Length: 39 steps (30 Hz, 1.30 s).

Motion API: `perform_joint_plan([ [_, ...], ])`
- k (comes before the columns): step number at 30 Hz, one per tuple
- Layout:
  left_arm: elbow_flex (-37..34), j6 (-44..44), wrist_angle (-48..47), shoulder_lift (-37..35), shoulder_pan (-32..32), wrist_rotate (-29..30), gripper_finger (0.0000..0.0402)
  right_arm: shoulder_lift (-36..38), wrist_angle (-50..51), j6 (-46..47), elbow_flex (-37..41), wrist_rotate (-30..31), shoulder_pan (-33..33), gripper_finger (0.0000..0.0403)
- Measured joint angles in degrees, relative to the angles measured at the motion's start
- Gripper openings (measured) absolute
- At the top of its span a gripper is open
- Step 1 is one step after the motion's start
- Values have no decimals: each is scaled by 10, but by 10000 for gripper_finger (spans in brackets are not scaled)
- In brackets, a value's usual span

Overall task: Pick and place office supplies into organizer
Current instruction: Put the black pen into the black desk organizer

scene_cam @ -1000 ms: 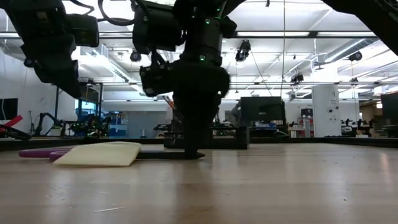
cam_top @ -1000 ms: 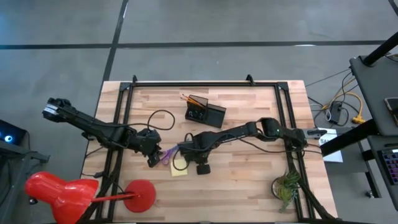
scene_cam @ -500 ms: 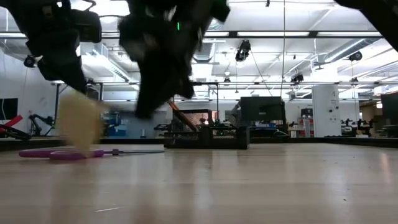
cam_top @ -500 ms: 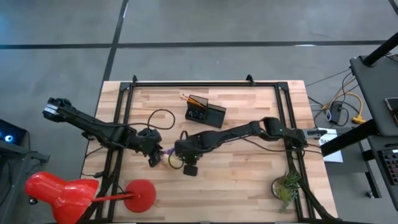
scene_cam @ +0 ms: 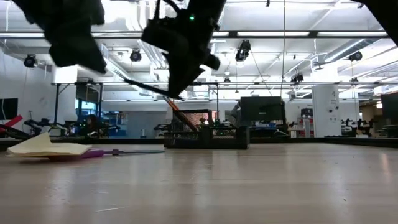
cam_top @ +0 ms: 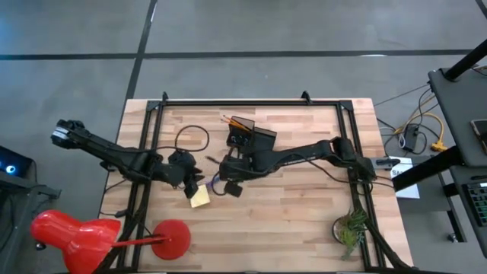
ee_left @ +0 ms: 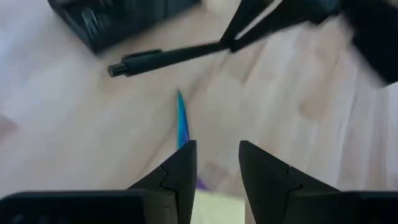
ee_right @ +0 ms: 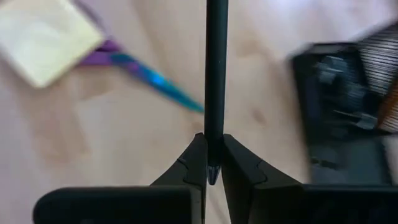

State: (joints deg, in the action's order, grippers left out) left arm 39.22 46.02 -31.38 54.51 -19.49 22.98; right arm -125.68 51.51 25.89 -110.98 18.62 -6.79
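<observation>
Above the wooden table (cam_top: 304, 221), right jaws (ee_right: 213, 163) clamp a black pen (ee_right: 216, 74); left jaws (ee_left: 217, 163) hang parted, empty.

— Can any text, label, brand or number be read anywhere?

— None can be read. No lettering is seen on the bench (cam_top: 304, 221) or on the organizer (cam_top: 251, 138), and the signs in the room behind are too small to be made out.

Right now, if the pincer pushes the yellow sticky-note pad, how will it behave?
The yellow sticky-note pad probably slides easily: it looks thin and light. One edge curls up in the low view, so it may flex. It partly overlaps the scissors, so it may drag them.
</observation>
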Motion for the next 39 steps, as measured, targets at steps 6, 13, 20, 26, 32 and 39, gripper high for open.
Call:
perform_joint_plan([
  [6,26,-47,-1,-29,2,75,105,37,64,41,12,80,2,18],
  [13,56,-67,-2,-75,30,72,105,67,95,78,56,122,2,18],
  [20,56,-143,67,-76,202,-110,105,108,22,101,151,128,2,18],
  [26,56,-149,171,-4,384,-348,105,163,-59,85,244,152,-5,18],
  [32,71,-141,238,63,436,-473,105,195,-80,43,282,161,-4,18],
  [39,97,-131,234,119,440,-477,121,196,-104,22,283,161,-5,18],
])
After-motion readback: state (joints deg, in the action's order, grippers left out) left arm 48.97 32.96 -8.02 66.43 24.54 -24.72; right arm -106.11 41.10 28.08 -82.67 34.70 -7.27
